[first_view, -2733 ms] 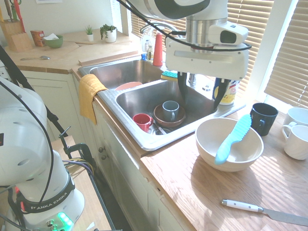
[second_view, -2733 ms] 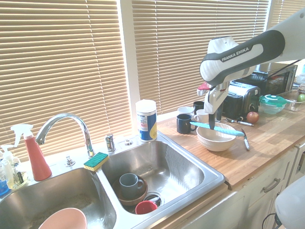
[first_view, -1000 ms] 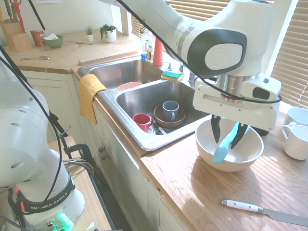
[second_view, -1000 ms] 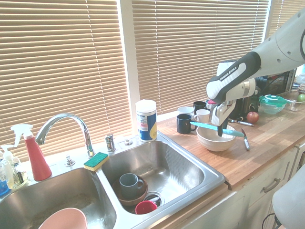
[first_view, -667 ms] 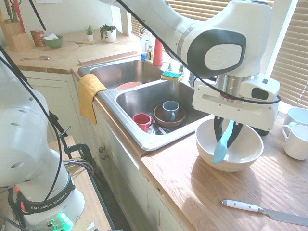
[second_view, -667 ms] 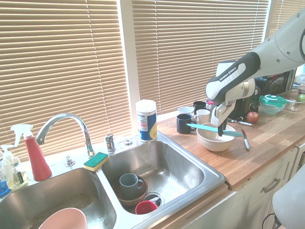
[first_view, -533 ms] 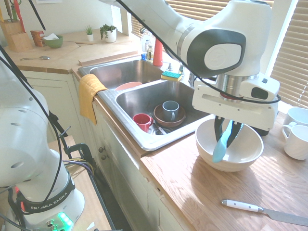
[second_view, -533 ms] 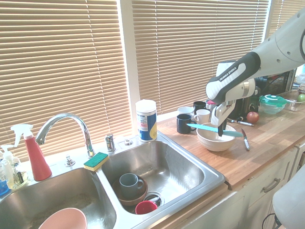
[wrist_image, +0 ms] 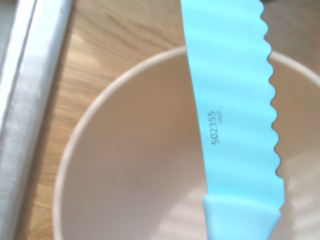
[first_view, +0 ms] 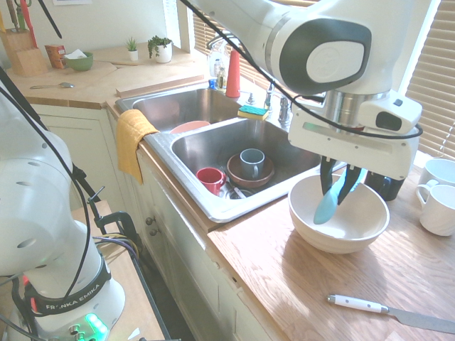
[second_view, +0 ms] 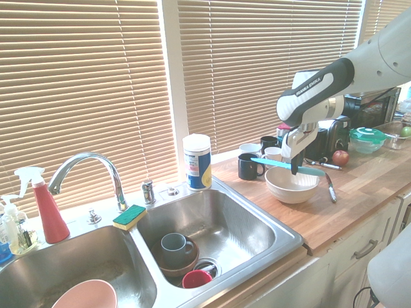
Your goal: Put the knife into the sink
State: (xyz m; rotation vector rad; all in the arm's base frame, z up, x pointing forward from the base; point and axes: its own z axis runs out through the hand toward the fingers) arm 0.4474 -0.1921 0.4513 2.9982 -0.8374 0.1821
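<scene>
The jaws are gripping the knife just above the white bowl; carrying it to the sink is remaining.

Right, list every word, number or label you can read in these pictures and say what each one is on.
"502355": on the blade of the light turquoise plastic knife, wrist view.
"FRANKA EMIKA": on the white arm's base and its forearm.
Smaller print under "502355": too small to read.
Label on the white canister by the steel sink: too blurred.

Hard daylight through the blinds overexposes both exterior views and glares off the sink; the wrist view looks slightly soft.
</scene>
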